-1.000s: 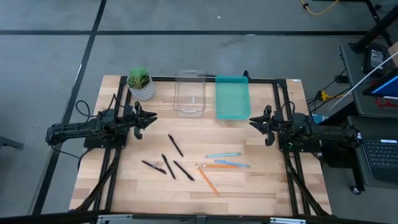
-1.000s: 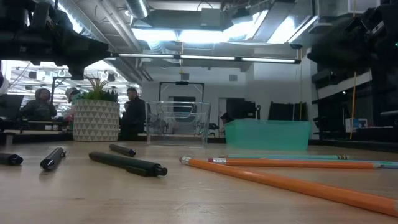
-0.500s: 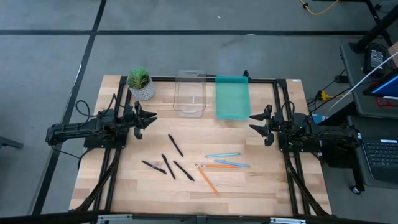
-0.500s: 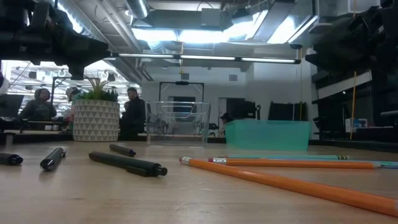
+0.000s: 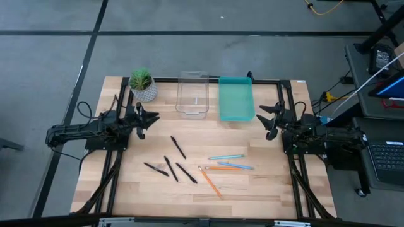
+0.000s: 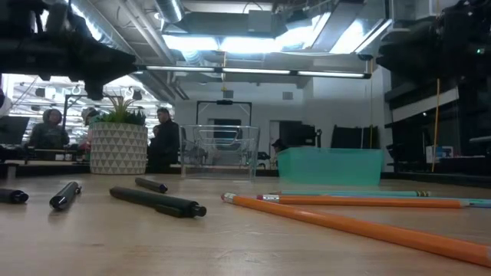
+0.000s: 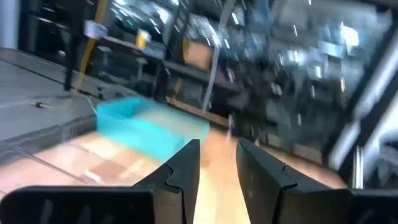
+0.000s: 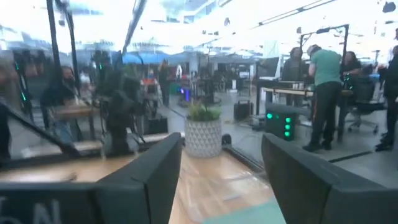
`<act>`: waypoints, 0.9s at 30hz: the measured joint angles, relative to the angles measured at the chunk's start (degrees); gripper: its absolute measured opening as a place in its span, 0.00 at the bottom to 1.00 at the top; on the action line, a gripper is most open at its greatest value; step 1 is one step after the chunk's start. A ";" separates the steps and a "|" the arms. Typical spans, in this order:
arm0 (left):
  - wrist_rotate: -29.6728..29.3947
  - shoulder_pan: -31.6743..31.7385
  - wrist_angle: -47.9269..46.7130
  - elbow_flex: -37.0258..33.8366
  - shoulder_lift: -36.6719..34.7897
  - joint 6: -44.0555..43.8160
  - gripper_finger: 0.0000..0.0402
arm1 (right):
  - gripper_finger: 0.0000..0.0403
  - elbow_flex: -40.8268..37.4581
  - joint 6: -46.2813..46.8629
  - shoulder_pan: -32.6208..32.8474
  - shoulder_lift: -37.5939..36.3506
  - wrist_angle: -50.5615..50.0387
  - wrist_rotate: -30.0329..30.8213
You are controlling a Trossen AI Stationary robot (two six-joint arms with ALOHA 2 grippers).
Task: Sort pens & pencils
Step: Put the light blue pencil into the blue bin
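Wooden bench (image 5: 265, 189), high view: pens (image 5: 172, 164) lie loose left of centre, four black sticks apart from one another; pencils (image 5: 225, 166) lie just right of them, orange and light blue, some crossing.
Far edge, high view: plant (image 5: 142, 84) at left, clear bin (image 5: 192, 94) in the middle, teal bin (image 5: 236, 98) just beside it.
Left hand (image 5: 149, 119), high view: at the bench's left side, well apart from the pens, holding nothing.
Right hand (image 5: 267, 117), high view: at the right side near the teal bin's corner, fingers spread wide, empty.
Low view: pens (image 6: 157, 202) rest flat on the wood at left; orange pencils (image 6: 360, 228) run across the right, a blue one behind; plant pot (image 6: 117, 149), clear bin (image 6: 221, 151) and teal bin (image 6: 330, 165) stand behind them; people (image 6: 47, 129) show in the room beyond.
Left wrist view: fingers (image 7: 184, 171) stand a narrow gap apart with nothing between; teal bin (image 7: 149, 129) ahead, blurred.
Right wrist view: fingers (image 8: 163, 167) stand wide apart, nothing between; plant (image 8: 203, 129) ahead; person (image 8: 324, 87) standing in the room behind.
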 joint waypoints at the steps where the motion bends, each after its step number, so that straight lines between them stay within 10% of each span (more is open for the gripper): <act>1: -0.24 0.02 1.02 0.04 0.00 -1.44 0.25 | 0.55 0.59 1.08 0.00 -0.03 -1.13 -0.10; 13: 2.06 -0.11 5.54 0.04 0.00 3.97 0.48 | 0.55 12.35 7.68 0.00 9.74 -18.53 -10.88; 27: -2.92 -8.64 8.18 7.69 14.11 6.16 0.49 | 0.55 33.55 7.63 0.34 44.91 -40.54 -22.72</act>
